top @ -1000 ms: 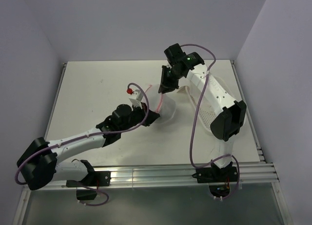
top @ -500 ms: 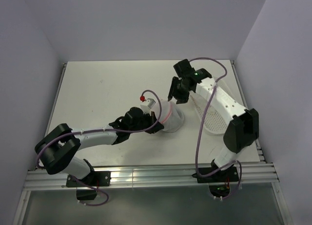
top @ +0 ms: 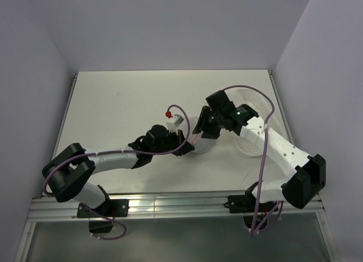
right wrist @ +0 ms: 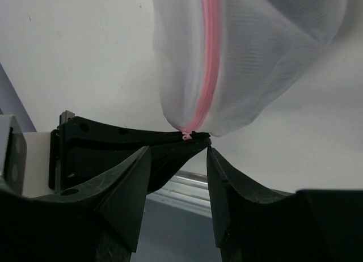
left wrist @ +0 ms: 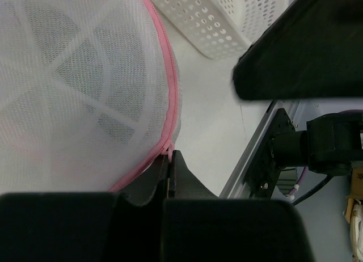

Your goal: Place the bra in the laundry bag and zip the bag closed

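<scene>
Two hands meet at the laundry bag (top: pixel 198 142), right of centre on the desk (top: pixel 113 103), near the perforated basket (left wrist: pixel 227 18). Your left hand (left wrist: pixel 170 157) is clamped tight on the pink zipper trim (left wrist: pixel 168 75) at the bag's edge. Your right hand (right wrist: pixel 178 149) is spread apart and grips nothing, with the bag's zipper end just beyond its fingertips. Dark patches show through the mesh. You cannot tell whether they are the bra.

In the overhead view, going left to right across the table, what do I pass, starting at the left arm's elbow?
Left arm's elbow → left gripper → laundry bag → white perforated basket → right arm's elbow. The right gripper overlaps the bag, so it is left out.
</scene>
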Action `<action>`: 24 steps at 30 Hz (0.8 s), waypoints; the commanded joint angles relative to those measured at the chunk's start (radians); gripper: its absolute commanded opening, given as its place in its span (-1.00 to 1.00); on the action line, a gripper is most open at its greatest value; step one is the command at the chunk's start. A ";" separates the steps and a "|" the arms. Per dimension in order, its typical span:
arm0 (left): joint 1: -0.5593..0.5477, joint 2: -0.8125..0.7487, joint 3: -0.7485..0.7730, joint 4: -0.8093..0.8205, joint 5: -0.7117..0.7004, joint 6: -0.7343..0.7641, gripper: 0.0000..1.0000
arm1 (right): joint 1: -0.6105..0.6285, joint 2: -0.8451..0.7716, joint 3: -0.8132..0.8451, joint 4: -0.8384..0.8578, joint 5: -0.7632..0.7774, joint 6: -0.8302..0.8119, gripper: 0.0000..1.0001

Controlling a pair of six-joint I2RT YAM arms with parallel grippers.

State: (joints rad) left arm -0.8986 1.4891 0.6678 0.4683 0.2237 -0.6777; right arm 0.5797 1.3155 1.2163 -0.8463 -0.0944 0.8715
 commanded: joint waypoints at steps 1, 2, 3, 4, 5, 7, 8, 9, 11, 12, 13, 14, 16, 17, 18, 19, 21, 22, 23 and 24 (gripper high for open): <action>-0.017 -0.012 0.032 0.059 0.026 -0.002 -1.00 | 0.035 -0.009 -0.037 0.079 0.019 0.072 0.03; -0.019 -0.012 0.033 0.059 0.025 -0.002 -1.00 | 0.035 -0.009 -0.053 0.085 0.018 0.086 0.03; -0.022 -0.015 0.032 0.059 0.023 -0.002 -1.00 | 0.035 -0.010 -0.060 0.087 0.025 0.093 0.02; -0.025 -0.016 0.030 0.059 0.020 -0.003 -1.00 | 0.039 -0.015 -0.075 0.099 0.028 0.103 0.02; -0.025 -0.018 0.030 0.058 0.017 -0.003 -1.00 | 0.039 -0.018 -0.086 0.107 0.030 0.121 0.02; -0.026 -0.023 0.029 0.058 0.017 -0.005 -1.00 | 0.039 -0.027 -0.103 0.121 0.030 0.136 0.01; -0.026 -0.021 0.029 0.058 0.017 -0.003 -1.00 | 0.040 -0.027 -0.113 0.133 0.030 0.148 0.01; -0.028 -0.020 0.029 0.058 0.019 -0.003 -1.00 | 0.040 -0.024 -0.115 0.136 0.021 0.152 0.01; -0.028 -0.018 0.030 0.058 0.020 -0.003 -1.00 | 0.049 -0.010 -0.113 0.141 0.024 0.159 0.01; -0.029 -0.018 0.029 0.059 0.020 -0.005 -1.00 | 0.051 -0.006 -0.113 0.145 0.024 0.159 0.00; -0.031 -0.018 0.027 0.061 0.019 -0.005 -1.00 | 0.054 0.007 -0.116 0.153 0.019 0.162 0.00; -0.033 -0.018 0.027 0.062 0.017 -0.005 -1.00 | 0.055 0.013 -0.116 0.154 0.018 0.164 -0.01; -0.034 -0.018 0.026 0.064 0.017 -0.005 -1.00 | 0.060 0.027 -0.116 0.161 0.025 0.169 -0.06; -0.034 -0.018 0.026 0.064 0.017 -0.005 -1.00 | 0.060 0.028 -0.120 0.167 0.022 0.170 -0.07; -0.034 -0.020 0.026 0.064 0.017 -0.005 -1.00 | 0.060 0.031 -0.121 0.171 0.021 0.170 -0.07; -0.034 -0.021 0.026 0.061 0.017 -0.002 -1.00 | 0.062 0.039 -0.120 0.167 0.022 0.169 -0.08; -0.034 -0.023 0.024 0.059 0.014 0.000 -1.00 | 0.060 0.042 -0.120 0.162 0.025 0.165 -0.09; -0.034 -0.024 0.024 0.056 0.013 0.000 -1.00 | 0.062 0.041 -0.124 0.159 0.027 0.165 -0.09; -0.034 -0.026 0.023 0.055 0.011 0.000 -1.00 | 0.062 0.037 -0.127 0.155 0.031 0.167 -0.09; -0.034 -0.026 0.023 0.053 0.011 0.000 -1.00 | 0.063 0.031 -0.129 0.153 0.033 0.167 -0.08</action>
State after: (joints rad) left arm -0.9264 1.4891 0.6678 0.4732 0.2237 -0.6777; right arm 0.6327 1.3544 1.1015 -0.7155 -0.0895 1.0279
